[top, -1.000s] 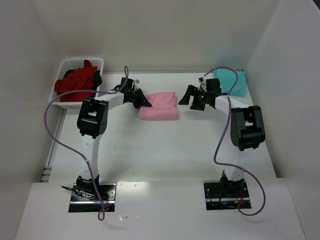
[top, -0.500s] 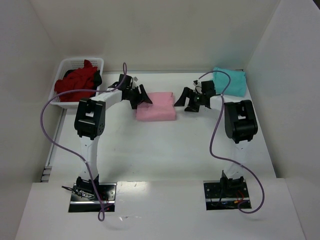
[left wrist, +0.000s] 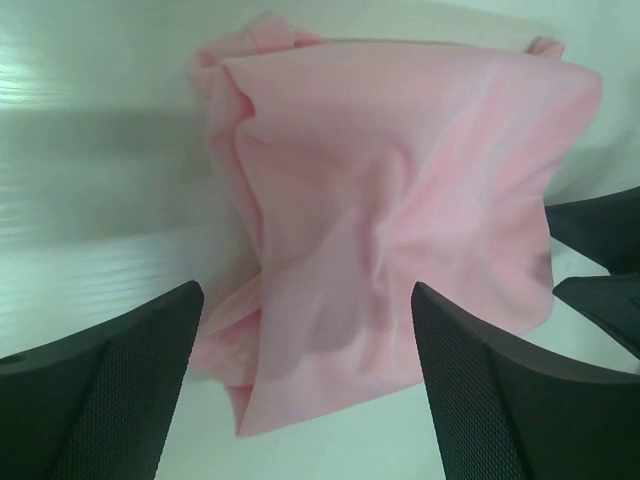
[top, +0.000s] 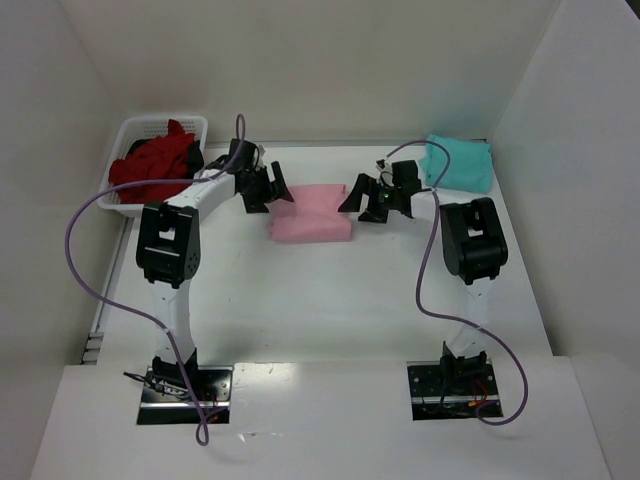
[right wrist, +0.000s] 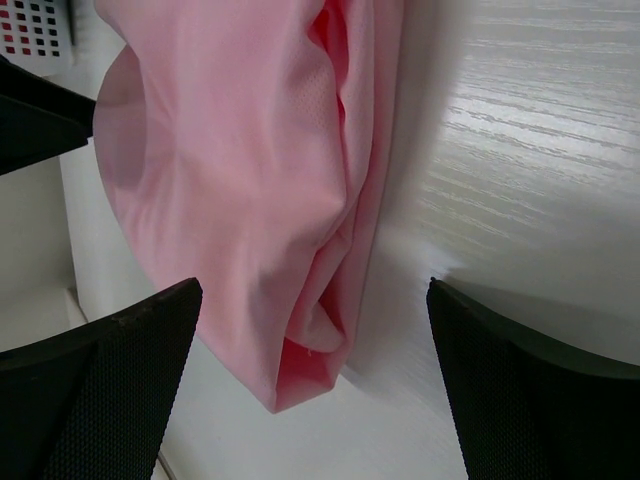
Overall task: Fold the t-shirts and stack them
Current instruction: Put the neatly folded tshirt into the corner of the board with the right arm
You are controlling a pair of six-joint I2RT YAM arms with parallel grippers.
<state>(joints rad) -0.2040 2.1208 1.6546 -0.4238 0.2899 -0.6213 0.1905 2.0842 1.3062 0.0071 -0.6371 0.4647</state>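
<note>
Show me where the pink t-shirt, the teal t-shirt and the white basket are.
Folded light pink cotton t-shirt [top: 312, 212]: top external view, middle of its upper face.
Folded teal cotton t-shirt [top: 468, 168]: top external view, middle of the bundle.
White plastic lattice basket [top: 148, 124]: top external view, its far rim.

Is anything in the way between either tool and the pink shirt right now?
Nothing visible. The left tool and right tool sit open at opposite ends of the pink shirt, and both wrist views look straight onto its fabric.
</note>
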